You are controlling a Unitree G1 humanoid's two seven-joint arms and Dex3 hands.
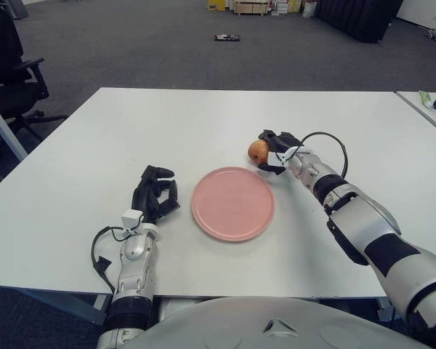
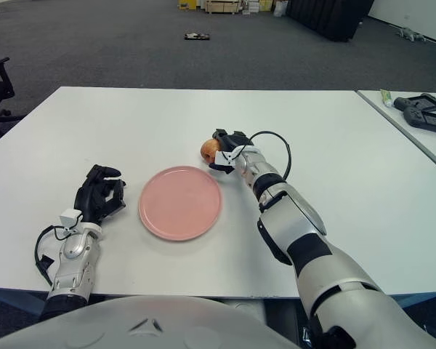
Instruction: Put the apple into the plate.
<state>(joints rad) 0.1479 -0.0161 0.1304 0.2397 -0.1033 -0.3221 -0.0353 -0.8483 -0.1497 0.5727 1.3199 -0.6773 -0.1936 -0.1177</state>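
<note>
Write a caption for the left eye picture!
Right hand is open around a round reddish-yellow apple just beyond the round pink plate; left hand idle left of it.

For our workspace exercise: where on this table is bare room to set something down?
The pink plate is bare. So is the white table beyond it and left of the right hand open around the apple. Tighter between plate and left hand.

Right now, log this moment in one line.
right robot hand: open around apple behind plate | left robot hand: idle left of plate | apple: not yet in plate
</note>
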